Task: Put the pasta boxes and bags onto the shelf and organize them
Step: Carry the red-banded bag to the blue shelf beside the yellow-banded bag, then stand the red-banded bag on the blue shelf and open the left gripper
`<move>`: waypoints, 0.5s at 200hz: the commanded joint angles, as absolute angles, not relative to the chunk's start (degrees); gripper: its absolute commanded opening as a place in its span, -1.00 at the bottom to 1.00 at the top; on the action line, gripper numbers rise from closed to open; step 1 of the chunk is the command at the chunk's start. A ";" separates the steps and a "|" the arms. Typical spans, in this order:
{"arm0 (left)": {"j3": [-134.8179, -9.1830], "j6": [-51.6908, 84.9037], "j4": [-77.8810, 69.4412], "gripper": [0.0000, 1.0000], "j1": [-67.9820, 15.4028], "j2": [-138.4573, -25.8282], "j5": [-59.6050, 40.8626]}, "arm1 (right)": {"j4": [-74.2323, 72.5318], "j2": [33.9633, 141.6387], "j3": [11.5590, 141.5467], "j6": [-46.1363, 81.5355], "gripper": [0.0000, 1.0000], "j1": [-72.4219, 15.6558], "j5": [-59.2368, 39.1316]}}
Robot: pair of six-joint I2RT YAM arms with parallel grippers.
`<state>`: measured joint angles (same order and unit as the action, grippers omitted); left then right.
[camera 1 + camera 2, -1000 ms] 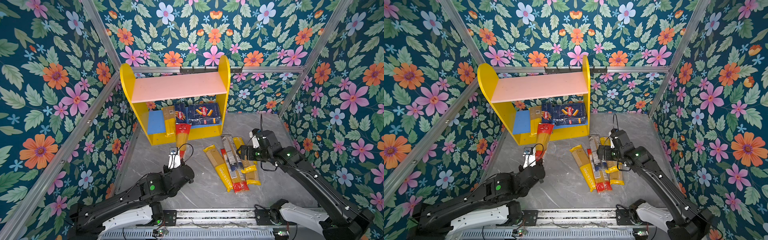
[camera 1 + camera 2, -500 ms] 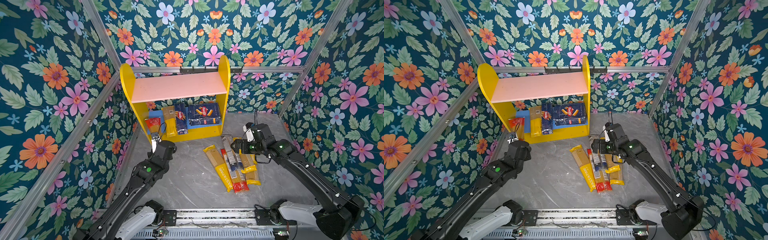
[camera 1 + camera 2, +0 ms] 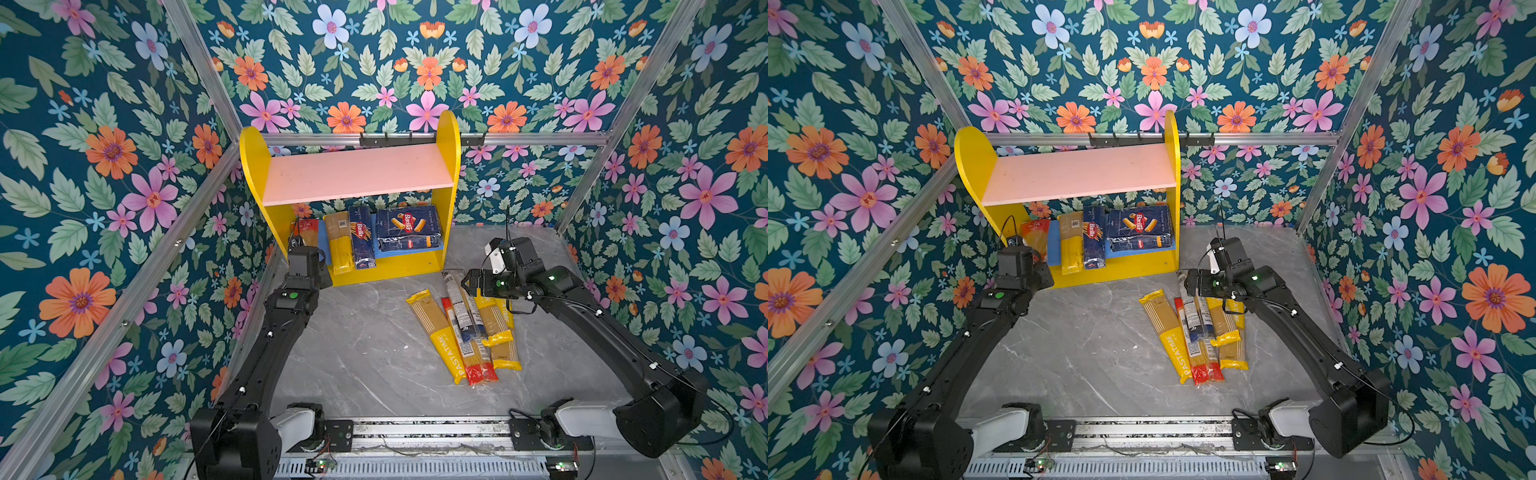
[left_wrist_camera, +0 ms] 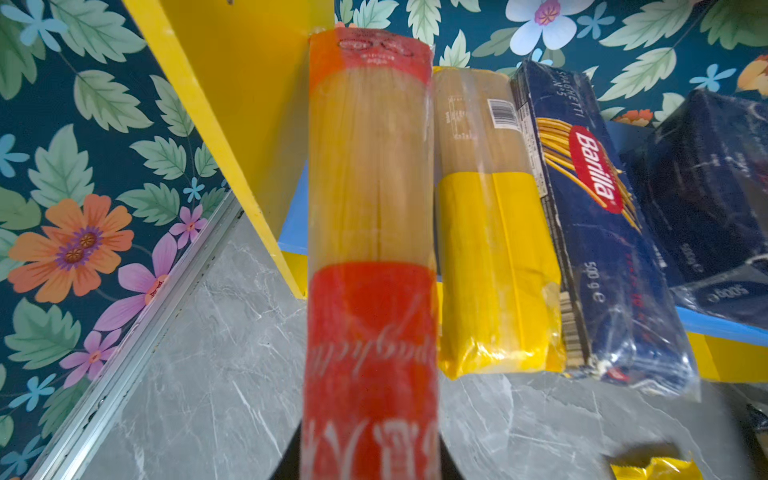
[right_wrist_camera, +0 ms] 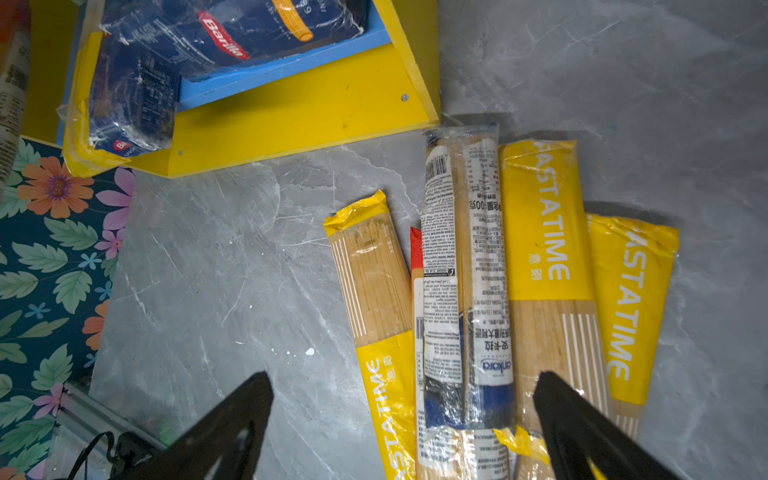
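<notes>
Your left gripper (image 3: pixel 301 246) is clamped on the red bag (image 4: pixel 370 199) to slot it against the shelf (image 4: pixel 232 104) side, while your right gripper (image 5: pixel 403 377) hangs wide open, empty.

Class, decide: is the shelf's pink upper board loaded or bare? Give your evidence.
Bare. In both top views the pink upper board shows an unbroken surface with nothing resting on it.

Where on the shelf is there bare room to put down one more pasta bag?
The pink upper board between the yellow sides is wholly bare. The blue lower board is crowded with plastic spaghetti bags and dark blue cartons.
</notes>
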<state>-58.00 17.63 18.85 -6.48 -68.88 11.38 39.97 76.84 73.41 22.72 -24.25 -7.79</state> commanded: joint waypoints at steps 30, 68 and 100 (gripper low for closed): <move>-59.29 17.38 5.24 -1.00 -2.56 -73.94 9.16 | 38.45 81.40 77.02 20.75 0.99 -22.30 -11.05; -57.36 17.19 0.00 -1.00 -2.46 -76.70 9.22 | 39.43 84.91 79.02 19.55 0.99 -21.79 -11.38; -56.78 17.08 -2.20 -1.00 -2.44 -79.49 9.59 | 39.64 86.30 79.51 19.28 0.99 -21.28 -11.25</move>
